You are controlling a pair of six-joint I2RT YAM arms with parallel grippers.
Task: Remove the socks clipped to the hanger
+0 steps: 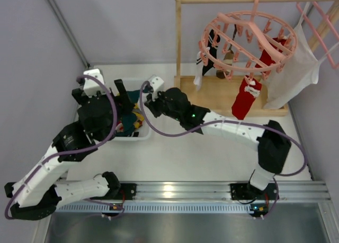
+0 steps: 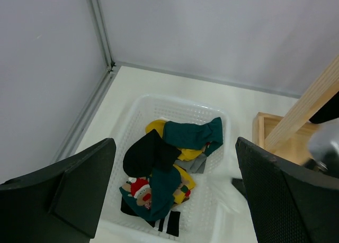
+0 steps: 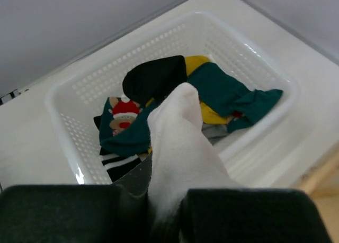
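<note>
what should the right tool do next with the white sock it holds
Probably open and let go: the right tool is shut on the white fabric sock, which hangs right over the white plastic mesh basket where other socks already lie.

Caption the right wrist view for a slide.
Right gripper shut on a white sock, poised over the white basket holding a pile of colourful socks.

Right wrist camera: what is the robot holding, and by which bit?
A white sock, pinched at one end by the fingers of the right gripper, the rest sticking out over the basket. The left gripper is open, holding nothing.
</note>
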